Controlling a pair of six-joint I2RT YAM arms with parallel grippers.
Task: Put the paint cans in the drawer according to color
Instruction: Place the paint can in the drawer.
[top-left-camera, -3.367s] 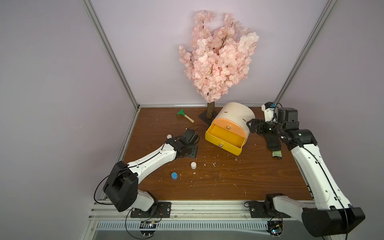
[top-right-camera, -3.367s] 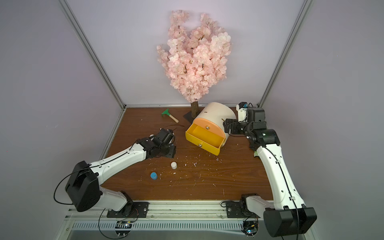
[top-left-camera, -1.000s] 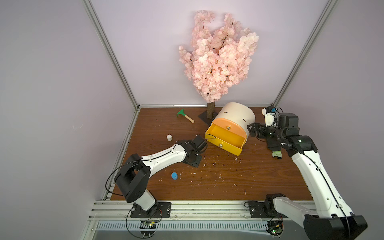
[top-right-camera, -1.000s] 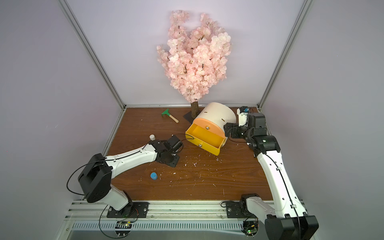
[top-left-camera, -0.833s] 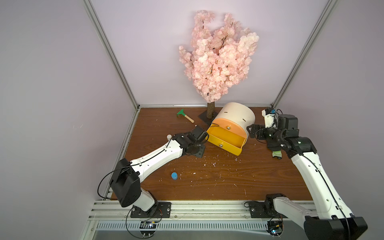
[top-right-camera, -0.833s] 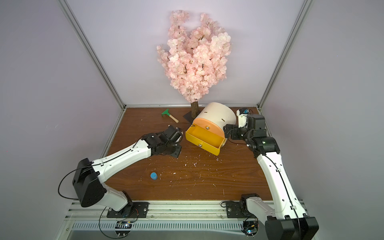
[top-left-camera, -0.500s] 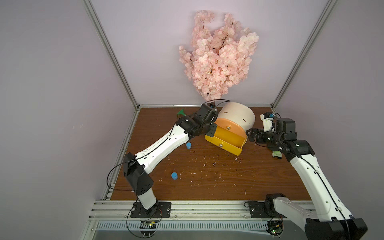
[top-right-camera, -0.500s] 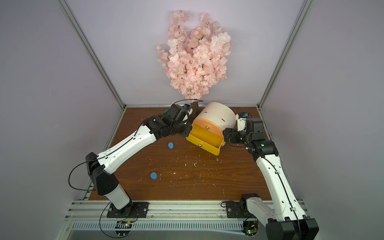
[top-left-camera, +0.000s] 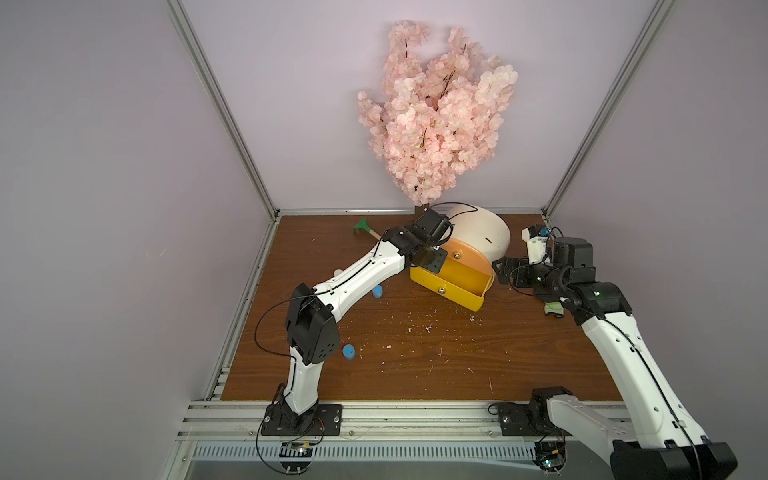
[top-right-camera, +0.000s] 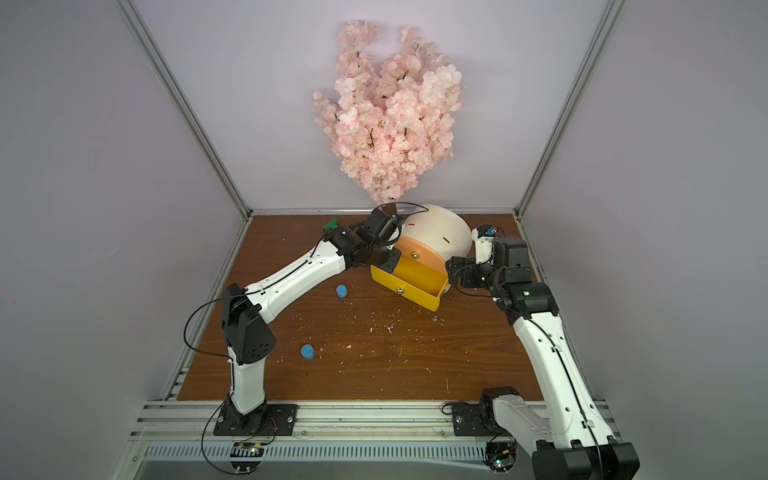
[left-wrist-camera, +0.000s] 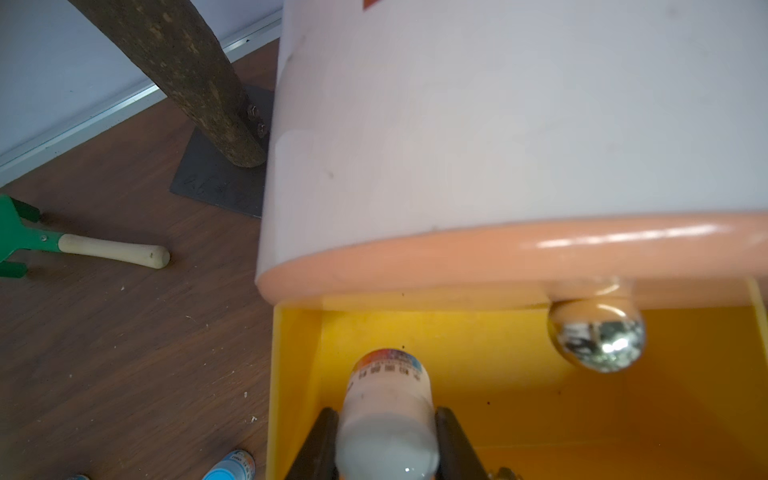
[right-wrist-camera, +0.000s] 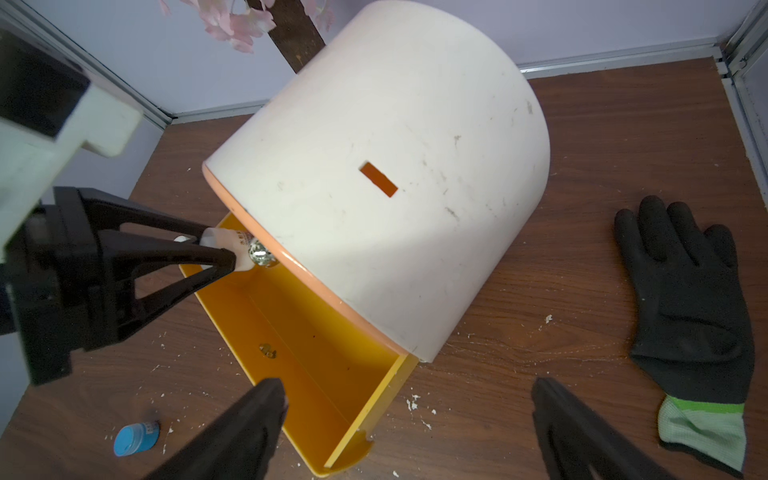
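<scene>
— Brown wooden tabletop (top-left-camera: 415, 353), lilac walls; where is the white paint can (left-wrist-camera: 386, 399)?
— Pinched between the jaws of the left gripper (left-wrist-camera: 386, 415), over a corner of the pulled-out yellow drawer (right-wrist-camera: 316, 345) of the cream cabinet (top-left-camera: 478, 232); both top views hide it.
— The right gripper (right-wrist-camera: 409, 386)?
— Jaws spread wide, holding nothing; the drawer's end lies just ahead of them; only its wrist view shows the whole black glove (right-wrist-camera: 685, 316), outside one jaw.
— Others?
— One blue paint can (top-right-camera: 341, 291) and a second blue can (top-right-camera: 308, 351) sit on the wood, nearer the robot's base than the left jaws.
</scene>
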